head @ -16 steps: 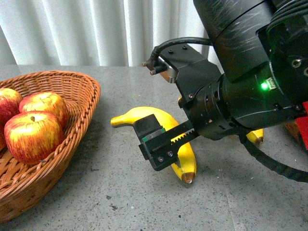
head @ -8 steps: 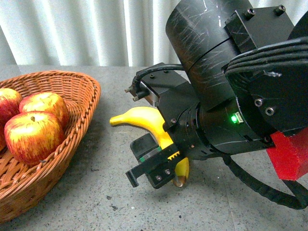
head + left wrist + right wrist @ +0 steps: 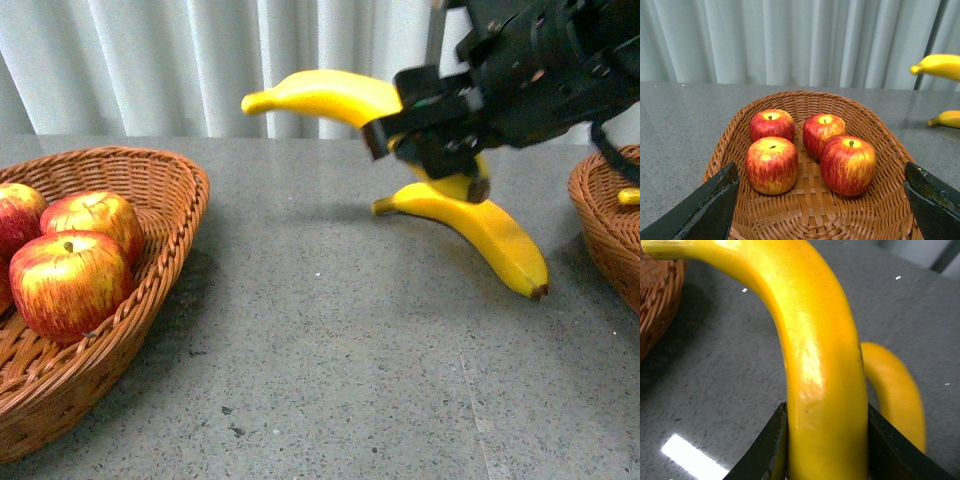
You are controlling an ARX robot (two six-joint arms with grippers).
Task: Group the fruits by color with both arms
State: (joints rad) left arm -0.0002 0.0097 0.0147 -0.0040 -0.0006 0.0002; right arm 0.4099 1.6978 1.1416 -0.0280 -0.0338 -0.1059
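The right arm (image 3: 430, 125) has its jaws closed tight on a banana (image 3: 320, 95), gripping it across the middle and holding it in the air, well clear of the tabletop (image 3: 330, 330). The step in hand looks like carrying a yellow fruit to its own container. The next move probably calls for swinging it toward the wicker basket (image 3: 600, 215) at the right edge, where a bit of yellow shows by the rim, then lowering it and opening the jaws there. A second banana (image 3: 480, 230) lies on the tabletop just below the held one, between it and that basket, so the carry should pass above it. The left arm (image 3: 822, 210) hangs over the other basket (image 3: 735, 145) with its jaws wide apart and empty; four apples (image 3: 847, 162) sit inside, well apart from the bananas
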